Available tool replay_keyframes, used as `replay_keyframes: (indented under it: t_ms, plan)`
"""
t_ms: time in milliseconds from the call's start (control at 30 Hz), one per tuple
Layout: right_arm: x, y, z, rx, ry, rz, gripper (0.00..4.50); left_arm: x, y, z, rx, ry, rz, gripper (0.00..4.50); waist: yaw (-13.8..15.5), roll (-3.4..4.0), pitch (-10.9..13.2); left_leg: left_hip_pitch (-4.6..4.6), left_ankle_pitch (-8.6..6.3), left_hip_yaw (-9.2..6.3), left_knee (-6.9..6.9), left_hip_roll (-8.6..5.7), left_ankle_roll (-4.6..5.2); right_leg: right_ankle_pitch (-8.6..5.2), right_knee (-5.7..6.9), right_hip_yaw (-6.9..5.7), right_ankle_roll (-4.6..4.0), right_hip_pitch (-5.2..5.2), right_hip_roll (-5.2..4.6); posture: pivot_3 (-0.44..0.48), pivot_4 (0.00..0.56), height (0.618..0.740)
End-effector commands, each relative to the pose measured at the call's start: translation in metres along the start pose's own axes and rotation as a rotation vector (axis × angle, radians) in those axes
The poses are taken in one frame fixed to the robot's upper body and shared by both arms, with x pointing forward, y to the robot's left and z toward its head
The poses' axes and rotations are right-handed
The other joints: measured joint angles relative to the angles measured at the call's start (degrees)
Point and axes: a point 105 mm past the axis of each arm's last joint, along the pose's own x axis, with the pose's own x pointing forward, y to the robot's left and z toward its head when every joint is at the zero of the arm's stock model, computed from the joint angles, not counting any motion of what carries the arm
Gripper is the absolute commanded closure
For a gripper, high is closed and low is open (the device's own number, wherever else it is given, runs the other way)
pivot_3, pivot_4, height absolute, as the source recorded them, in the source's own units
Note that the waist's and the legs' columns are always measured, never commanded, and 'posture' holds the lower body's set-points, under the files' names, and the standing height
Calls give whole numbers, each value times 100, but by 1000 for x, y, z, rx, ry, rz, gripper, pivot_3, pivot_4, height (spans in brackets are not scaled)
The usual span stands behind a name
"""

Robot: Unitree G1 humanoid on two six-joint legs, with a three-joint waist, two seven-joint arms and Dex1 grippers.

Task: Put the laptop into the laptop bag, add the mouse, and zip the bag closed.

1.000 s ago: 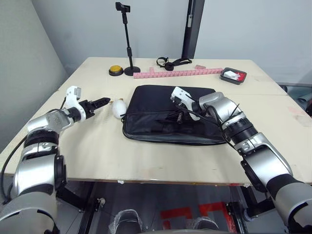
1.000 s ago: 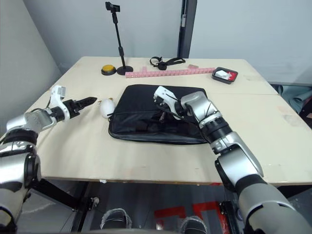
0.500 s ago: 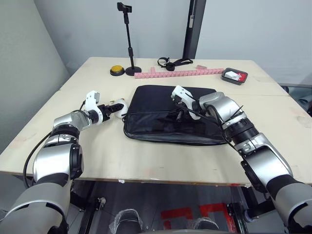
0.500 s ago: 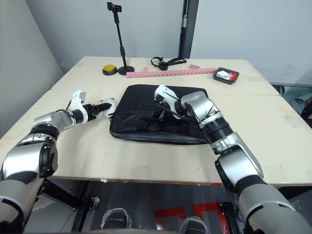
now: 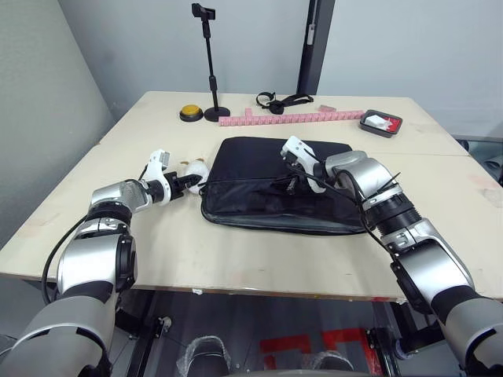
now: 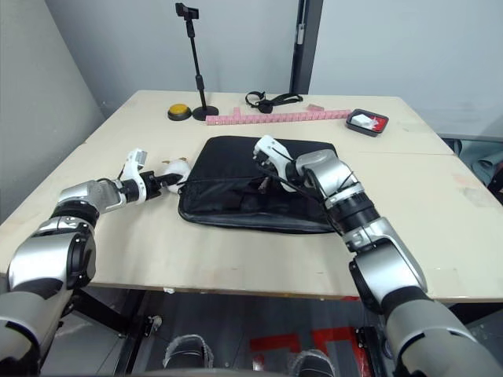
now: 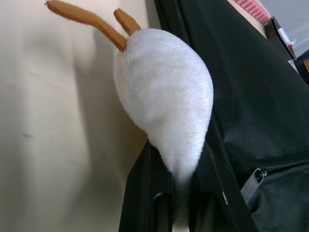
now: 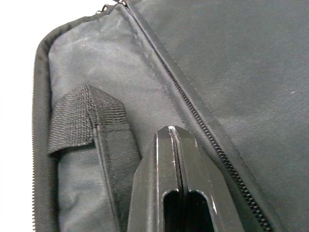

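Left gripper (image 7: 176,193) is clamped on the white plush toy (image 7: 166,96), not a mouse; it sits at the 9 o'clock edge of the laptop bag (image 5: 275,188). Risk: the toy gets packed as the mouse. Right gripper (image 8: 178,193), fingers pressed together with nothing between, rests on the bag's front pocket zipper (image 8: 203,130); it could snag the handle (image 8: 82,121). Toward 12 o'clock: pink strip (image 5: 291,118), phone stand (image 5: 208,63).

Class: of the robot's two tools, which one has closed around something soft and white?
The left tool: its fingers pinch the white plush toy beside the laptop bag. The right tool is shut, empty, over the bag.
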Motion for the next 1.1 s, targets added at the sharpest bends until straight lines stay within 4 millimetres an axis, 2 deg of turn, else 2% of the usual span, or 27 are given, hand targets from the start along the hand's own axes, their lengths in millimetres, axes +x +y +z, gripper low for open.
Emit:
replay_keyframes:
  t_ms: [33, 100, 200, 267, 400, 533, 667, 767, 867, 933, 1000, 1100]
  plan:
    - [6, -13, -37, 13, 159, -75, 4500, -11, -5, 20, 36, -57, -22, 4471, -8, 0, 0, 6, 0, 0, 0, 0, 0, 0, 1, 0, -1, 5, 0, 0, 150, 740]
    - [9, -10, -43, 6, 185, -62, 4500, -15, -12, 25, 44, -61, -53, 4471, -10, -1, -1, 25, -2, 0, 0, 0, -1, -1, 0, 0, -1, 25, 0, 0, 150, 740]
    - [10, -7, -40, 9, 178, -47, 4500, -23, -24, 29, 96, -47, -100, 4471, -10, -1, -1, 78, -19, 0, -6, 0, 19, -4, -9, 0, -5, 80, -1, 0, 150, 740]
    - [10, -6, -38, 14, 174, -47, 4500, -31, -21, 22, 166, -8, -80, 4471, -15, 1, -3, 87, -20, 0, -7, 1, 20, -4, -9, 1, -6, 89, -1, 0, 150, 740]
    - [11, -6, -39, 18, 180, -43, 4500, -48, -13, 16, 200, 18, -33, 4471, -41, 1, -7, 89, -20, 0, -10, 0, 20, -4, -9, 0, -6, 89, -1, 0, 150, 740]
    - [11, -6, -38, 19, 183, -39, 4500, -62, -25, 12, 250, 37, -70, 4471, -56, 1, -7, 85, -20, -1, -10, 1, 20, -4, -14, -2, -6, 88, -1, 0, 150, 740]
    - [11, -6, -38, 11, 192, -33, 4500, -77, -40, 3, 306, 66, -131, 4471, -81, 3, -9, 86, -21, -1, -14, 1, 21, -7, -14, -4, -10, 87, -1, 0, 150, 740]
    - [11, -6, -37, 7, 195, -31, 4500, -88, -48, -17, 443, 172, -162, 4471, -107, 4, -11, 86, -22, 0, -18, 1, 21, -10, -14, -4, -14, 84, -1, 0, 150, 740]
    - [12, -6, -36, 4, 195, -27, 4500, -99, -31, -31, 613, 285, -89, 4471, -115, 4, -11, 86, -23, 0, -27, 2, 20, -14, -18, -8, -15, 81, -1, 0, 150, 740]
    - [12, -5, -37, -3, 202, -22, 4500, -104, -20, -27, 645, 302, -50, 4471, -108, 4, -11, 86, -23, -1, -32, 1, 21, -15, -17, -10, -15, 80, -1, 0, 150, 740]
    - [13, -5, -37, -7, 210, -21, 4500, -109, -38, -16, 682, 264, -139, 4471, -121, 4, -11, 86, -23, -1, -31, 1, 21, -15, -18, -10, -15, 80, -1, 0, 150, 740]
    - [14, -5, -35, -9, 214, -18, 4500, -116, -71, -26, 735, 259, -328, 4471, -137, 5, -12, 86, -23, -1, -31, 1, 20, -16, -17, -9, -17, 79, -1, 0, 150, 740]
